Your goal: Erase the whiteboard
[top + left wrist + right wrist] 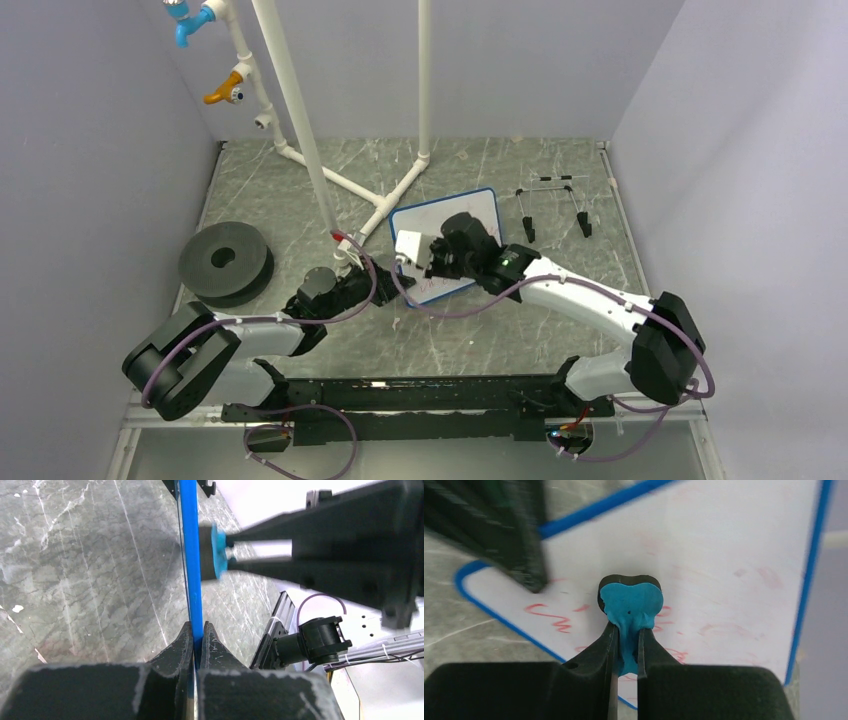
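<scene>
Left claw [198,630] clenched on the blue rim of the whiteboard [455,207], jaws tight to either side of the edge near its lower left corner. Well to the left on the bench [450,345], a black foam ring [225,262], lying flat. Behind the left arm, a white pipe frame [300,120], one leg close by the board's left edge. Board itself near the middle of the bench, turned a little askew, seen edge-on from the left wrist; lifted, not lying flat. Red scrawl [549,616] along its near edge, only faint pink smears higher up. Right claw [626,636] grasping a small eraser [631,600] by its blue back, black pad against the white face, just beside the red marks. Right of the board and apart from it, a thin black wire stand [555,205] on the bench, near the right wall.
</scene>
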Available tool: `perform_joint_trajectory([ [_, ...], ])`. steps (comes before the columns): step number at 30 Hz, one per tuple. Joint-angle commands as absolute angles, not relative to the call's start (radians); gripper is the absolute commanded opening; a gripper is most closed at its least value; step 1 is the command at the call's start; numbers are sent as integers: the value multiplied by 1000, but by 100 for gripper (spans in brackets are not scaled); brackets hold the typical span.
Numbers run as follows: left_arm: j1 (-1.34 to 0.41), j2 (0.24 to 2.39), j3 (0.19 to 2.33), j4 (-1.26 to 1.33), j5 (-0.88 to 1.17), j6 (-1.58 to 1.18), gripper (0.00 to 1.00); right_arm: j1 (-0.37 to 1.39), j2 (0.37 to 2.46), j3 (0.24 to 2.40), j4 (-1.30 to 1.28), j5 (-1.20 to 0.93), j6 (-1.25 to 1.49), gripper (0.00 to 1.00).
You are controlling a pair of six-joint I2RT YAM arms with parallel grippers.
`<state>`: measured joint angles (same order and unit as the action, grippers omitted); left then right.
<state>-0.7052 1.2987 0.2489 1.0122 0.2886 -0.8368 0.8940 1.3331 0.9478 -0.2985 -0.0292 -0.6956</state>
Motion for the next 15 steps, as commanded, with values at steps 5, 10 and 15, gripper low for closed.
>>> perform_joint_trajectory([
  [5,-716,1243,296,1288,386,-855,0,805,1354,989,-240,-26,-677,0],
  [10,-710,1231,295,1280,381,-851,0,900,1313,897,-306,-93,-779,0],
  [15,-705,1227,291,1282,379,-851,0,942,1305,865,-342,-127,-819,0],
])
